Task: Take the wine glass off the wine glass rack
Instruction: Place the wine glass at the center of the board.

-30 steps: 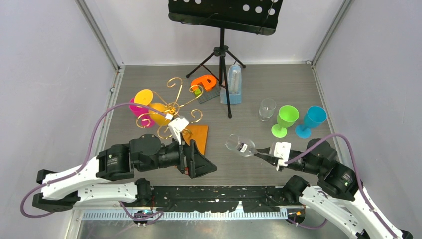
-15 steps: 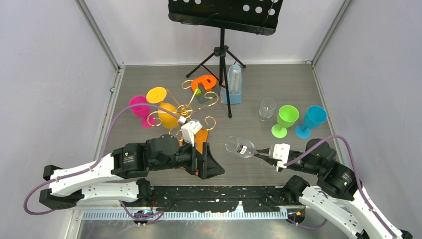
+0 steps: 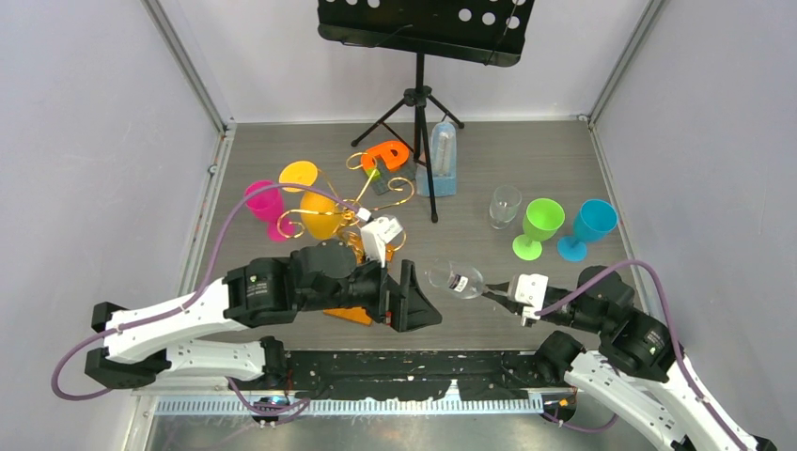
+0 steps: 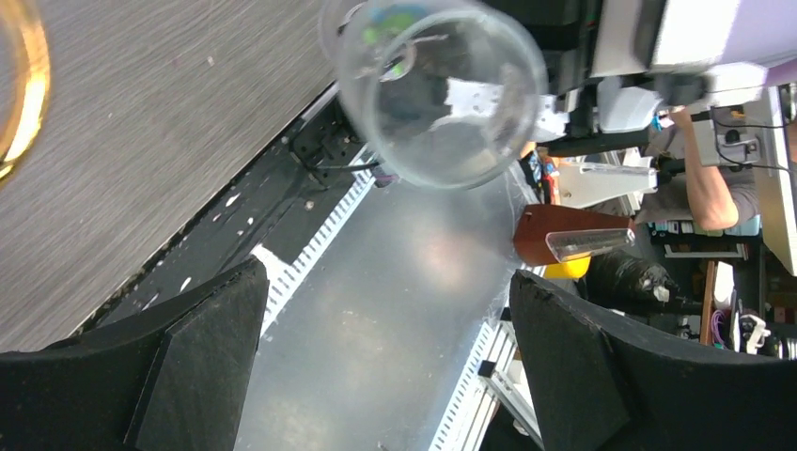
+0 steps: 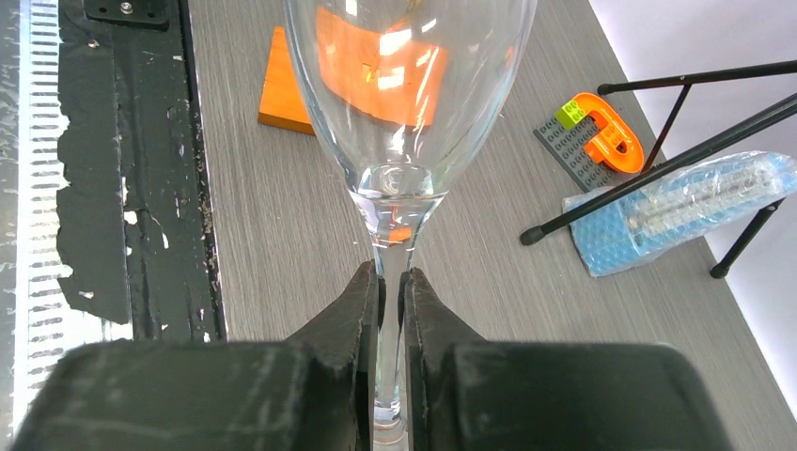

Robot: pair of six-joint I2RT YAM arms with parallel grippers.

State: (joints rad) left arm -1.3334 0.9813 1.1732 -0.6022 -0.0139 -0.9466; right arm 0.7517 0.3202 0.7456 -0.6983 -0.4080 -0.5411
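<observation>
While right gripper (image 5: pixel 390 284) clamps wine glass (image 5: pixel 410 113) stem, left gripper (image 4: pixel 383 368) spread

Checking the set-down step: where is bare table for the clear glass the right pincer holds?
Bare table lies between the music stand and the standing clear glass, and behind the green glass and blue glass. It is crowded around the wine glass rack and the left pincer.

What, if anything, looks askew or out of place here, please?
The clear wine glass lies sideways in the air, its stem pinched by the right gripper. The wine glass rack seems to lean, its orange base partly hidden under the left arm; I cannot tell whether it is tipped.
</observation>
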